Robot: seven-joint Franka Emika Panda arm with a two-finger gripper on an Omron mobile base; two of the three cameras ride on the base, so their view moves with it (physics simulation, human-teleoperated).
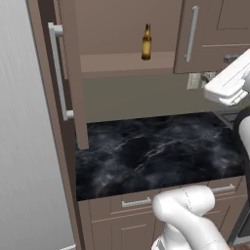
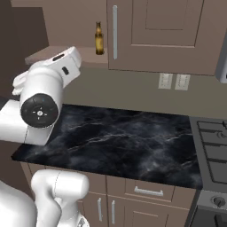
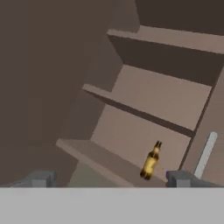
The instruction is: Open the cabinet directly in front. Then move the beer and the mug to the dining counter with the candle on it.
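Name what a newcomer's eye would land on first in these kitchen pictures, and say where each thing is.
First comes the amber beer, standing upright and alone on the bottom shelf of the open cabinet, near the shut right door. Next, the swung-out left door with its long silver handle, above the black marble worktop. In the hand view the claw is open and apart from the bottle.

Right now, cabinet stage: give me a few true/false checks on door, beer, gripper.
1. The cabinet's left door is swung open. True.
2. The beer lies on its side. False: it stands upright on the lowest shelf.
3. The gripper holds the beer. False: its jaws are open and empty, with the bottle ahead of them on the shelf.
4. The right door is shut. True.
5. The beer stands on the black marble worktop. False: it is inside the cabinet.
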